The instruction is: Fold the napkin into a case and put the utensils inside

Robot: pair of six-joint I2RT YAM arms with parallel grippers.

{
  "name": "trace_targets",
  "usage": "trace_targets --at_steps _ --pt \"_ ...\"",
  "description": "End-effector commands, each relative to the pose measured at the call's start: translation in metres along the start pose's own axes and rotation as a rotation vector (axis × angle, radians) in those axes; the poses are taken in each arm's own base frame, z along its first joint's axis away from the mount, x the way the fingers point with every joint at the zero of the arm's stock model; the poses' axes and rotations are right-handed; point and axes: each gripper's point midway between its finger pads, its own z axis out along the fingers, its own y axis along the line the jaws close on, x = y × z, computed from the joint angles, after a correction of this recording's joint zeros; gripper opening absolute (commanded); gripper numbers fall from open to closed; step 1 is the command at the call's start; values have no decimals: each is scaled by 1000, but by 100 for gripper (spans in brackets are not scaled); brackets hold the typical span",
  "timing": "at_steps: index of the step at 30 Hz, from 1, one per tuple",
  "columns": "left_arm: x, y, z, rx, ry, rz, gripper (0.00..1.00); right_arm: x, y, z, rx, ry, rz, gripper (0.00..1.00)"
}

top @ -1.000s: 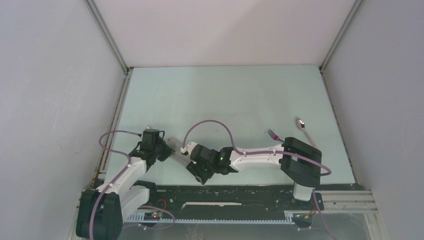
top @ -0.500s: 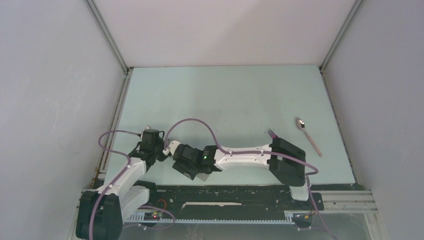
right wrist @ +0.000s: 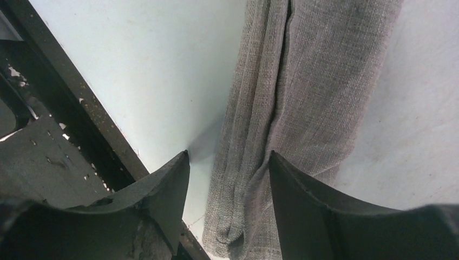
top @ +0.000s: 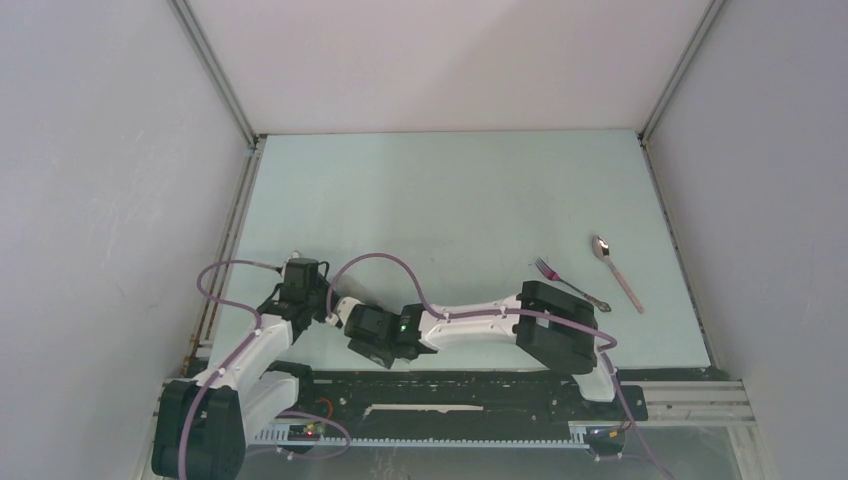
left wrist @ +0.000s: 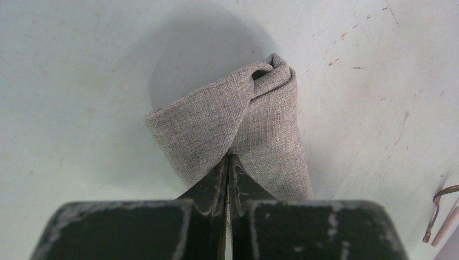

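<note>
only left wrist shows left gripper (left wrist: pixel 228 158) pinching napkin (left wrist: pixel 214 116)

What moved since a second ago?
The right gripper slid left toward the left gripper, and its arm's elbow swung left too, uncovering the thin metal fork. The left gripper stays shut on the folded grey-beige cloth napkin; the metal spoon has not moved.

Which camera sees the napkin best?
The right wrist view: a long, broad stretch of the folded napkin shows, reaching past the open fingers of the right gripper. The left wrist view shows only one end, pinched in the left gripper. From the top, the arms hide it.
</note>
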Motion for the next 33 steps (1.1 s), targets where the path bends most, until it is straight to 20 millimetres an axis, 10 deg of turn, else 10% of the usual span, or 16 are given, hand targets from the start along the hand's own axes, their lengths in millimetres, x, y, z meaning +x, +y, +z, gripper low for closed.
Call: trace_targets --at_steps 1,12,21,27,33 --pt "-5 29 3 -126 -33 32 4 14 0 14 53 8 -13 63" --pt "-9 19 -4 -91 -19 32 12 18 -30 10 240 -41 51 2" --pt "-62 -32 -70 69 -113 6 48 -25 -1 -14 -7 -202 184 0" --pt "-112 -38 -135 57 -273 20 51 -66 20 -44 -317 -306 366 0" --pt "-127 -49 -173 84 -367 56 52 -88 -3 -70 -600 -422 643 0"
